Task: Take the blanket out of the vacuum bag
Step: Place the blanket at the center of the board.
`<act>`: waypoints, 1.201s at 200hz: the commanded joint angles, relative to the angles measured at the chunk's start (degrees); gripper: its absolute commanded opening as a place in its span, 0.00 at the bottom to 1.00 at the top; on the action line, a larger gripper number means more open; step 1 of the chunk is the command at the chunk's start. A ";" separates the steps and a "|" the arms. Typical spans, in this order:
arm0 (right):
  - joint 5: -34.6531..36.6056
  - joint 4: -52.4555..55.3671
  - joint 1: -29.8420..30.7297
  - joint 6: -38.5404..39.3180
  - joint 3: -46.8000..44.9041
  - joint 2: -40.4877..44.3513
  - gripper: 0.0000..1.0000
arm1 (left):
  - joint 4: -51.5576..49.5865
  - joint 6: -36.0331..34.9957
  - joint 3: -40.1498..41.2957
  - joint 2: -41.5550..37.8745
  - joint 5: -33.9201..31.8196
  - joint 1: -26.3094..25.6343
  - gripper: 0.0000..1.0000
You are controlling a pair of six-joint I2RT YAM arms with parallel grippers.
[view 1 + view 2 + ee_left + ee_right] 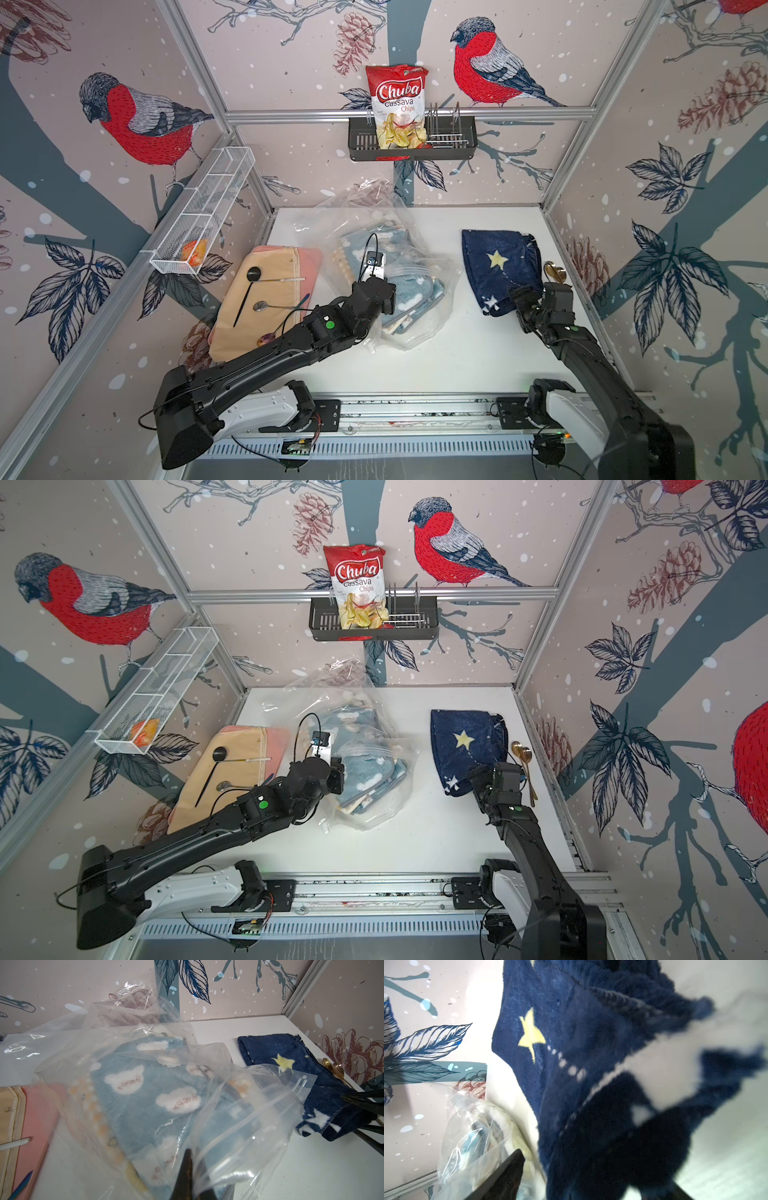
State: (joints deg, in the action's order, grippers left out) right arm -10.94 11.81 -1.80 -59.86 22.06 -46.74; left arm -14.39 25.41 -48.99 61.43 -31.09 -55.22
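**1 blanket out, 1 left in the bag**

Although a navy blanket [500, 270] with a yellow star lies flat on the white table [457, 365] to the right, clear of the plastic, the vacuum bag [374, 266] in the middle is not empty: a pale blue blanket [149, 1093] printed with white bear-shaped clouds sits folded inside it. Judged from that, the task looks about half done, and the blue one has yet to be drawn out through the mouth.

The left gripper [193, 1178] is clenched on the clear film at the near edge of the bag, by the zip-seal strip. The right gripper [591, 1184] sits at the near end of the navy blanket; its jaws stand apart on either side of the cloth, so I judge it released, though the wrist view is blurred.

The bag is thin, glossy and heavily crinkled, its far end puffed up toward the wall. Both blankets are thick, soft fleece; the navy one has a stitched hem. To the left lies a peach and pink cushion [266, 299] carrying spoons; 2 gold spoons [524, 766] rest at the far right.
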 commanded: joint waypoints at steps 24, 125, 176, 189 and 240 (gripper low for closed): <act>-1.71 21.71 2.96 5.80 5.49 13.64 0.73 | 1.05 -0.29 1.61 -2.46 -1.22 0.20 0.00; 28.56 20.93 27.65 21.57 29.84 -20.38 0.57 | -0.80 1.17 2.95 -5.17 -0.11 0.99 0.00; 30.82 20.68 30.08 24.50 27.49 -34.20 0.70 | -1.56 0.95 2.40 -5.09 0.59 1.14 0.00; 32.64 19.44 31.78 24.81 26.54 -36.68 0.69 | -1.46 1.35 2.50 -5.00 0.81 1.00 0.00; 36.52 17.81 33.54 25.45 26.06 -45.05 0.70 | -0.32 2.79 3.07 -4.78 1.45 1.00 0.00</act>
State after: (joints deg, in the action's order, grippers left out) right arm 22.15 30.98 31.59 -35.48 48.45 -90.06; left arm -16.14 27.07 -45.98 56.51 -29.78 -54.30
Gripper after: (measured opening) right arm 0.701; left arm 0.048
